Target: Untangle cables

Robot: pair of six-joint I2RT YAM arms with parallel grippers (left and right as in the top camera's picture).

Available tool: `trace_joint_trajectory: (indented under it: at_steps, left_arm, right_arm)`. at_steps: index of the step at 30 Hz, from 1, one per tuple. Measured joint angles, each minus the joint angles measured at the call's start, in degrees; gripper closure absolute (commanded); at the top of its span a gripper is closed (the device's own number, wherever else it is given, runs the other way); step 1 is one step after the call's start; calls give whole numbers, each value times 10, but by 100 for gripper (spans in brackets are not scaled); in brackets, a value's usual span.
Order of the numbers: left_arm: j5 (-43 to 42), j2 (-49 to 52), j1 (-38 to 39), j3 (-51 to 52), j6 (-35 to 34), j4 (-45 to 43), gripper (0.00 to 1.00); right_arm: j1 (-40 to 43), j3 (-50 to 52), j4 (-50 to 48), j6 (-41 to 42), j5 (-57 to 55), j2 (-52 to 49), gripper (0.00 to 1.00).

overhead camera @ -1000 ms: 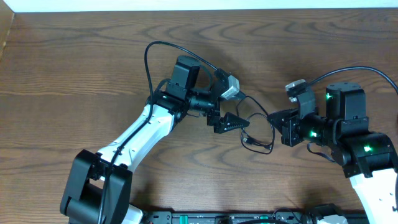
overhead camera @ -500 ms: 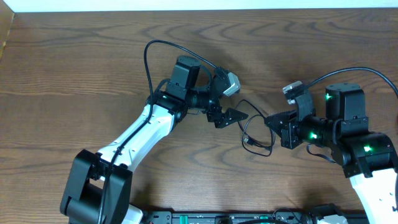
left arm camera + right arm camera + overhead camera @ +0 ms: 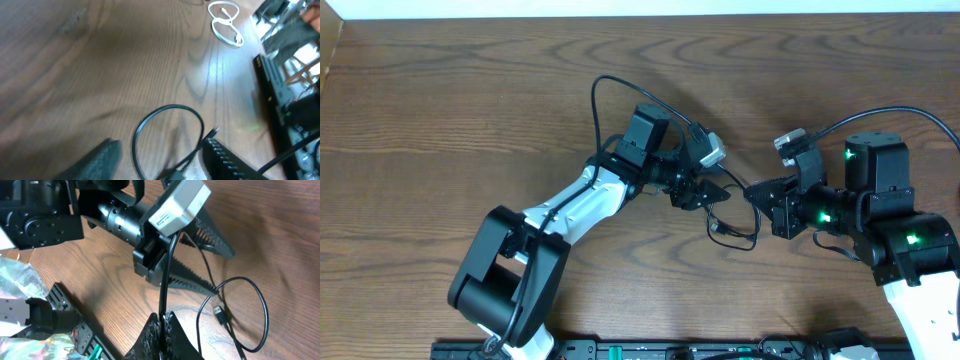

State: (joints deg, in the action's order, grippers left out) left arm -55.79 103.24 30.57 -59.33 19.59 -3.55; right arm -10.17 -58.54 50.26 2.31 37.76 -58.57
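The black cable (image 3: 738,218) hangs in a loop above the wooden table between the two arms, its USB plug (image 3: 220,313) resting inside the loop. My right gripper (image 3: 164,318) is shut on one strand of it, which runs up from the fingers. In the overhead view the right gripper (image 3: 752,192) sits just right of the loop. My left gripper (image 3: 161,145) is open, its fingers either side of the black loop (image 3: 167,117); overhead the left gripper (image 3: 712,192) is at the loop's left edge. The white cable (image 3: 225,22) lies coiled apart, far off in the left wrist view.
A black rail (image 3: 272,105) with electronics runs along the table's front edge. Thick black wires (image 3: 620,90) arch over the left arm. The left wrist camera housing (image 3: 180,205) hangs close above the right gripper's held strand.
The left arm has swung right toward the right gripper. Its jaws have narrowed around the black loop. The right arm has stayed put.
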Motion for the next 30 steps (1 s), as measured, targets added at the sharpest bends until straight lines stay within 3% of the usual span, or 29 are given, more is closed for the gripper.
trace_joint_trajectory:
  at_steps: [2,6,19,21,22,23,24,30]
  left_arm:
    - [1,0,-3,0,-5,-6,67]
    - [2,0,-14,0,-17,-8,69]
    - [-54,-34,-90,0,-77,-9,69]
    - [-65,-36,-89,0,-81,-11,62]
    - [-69,-36,-87,0,-83,-12,40]
    - [-72,-36,-85,0,-87,-13,28]
    - [-74,-36,-82,0,-88,-14,25]
    - [-84,-36,-70,0,-98,-14,24]
  right_arm:
    - [0,0,0,0,-1,0,99]
    - [0,0,0,0,-10,0,99]
    - [0,0,0,0,-56,0,99]
    - [0,0,0,0,-57,0,99]
    - [0,0,0,0,-57,0,99]
    - [0,0,1,0,-57,0,99]
    - [0,0,1,0,-57,0,99]
    - [0,0,5,0,-58,0,99]
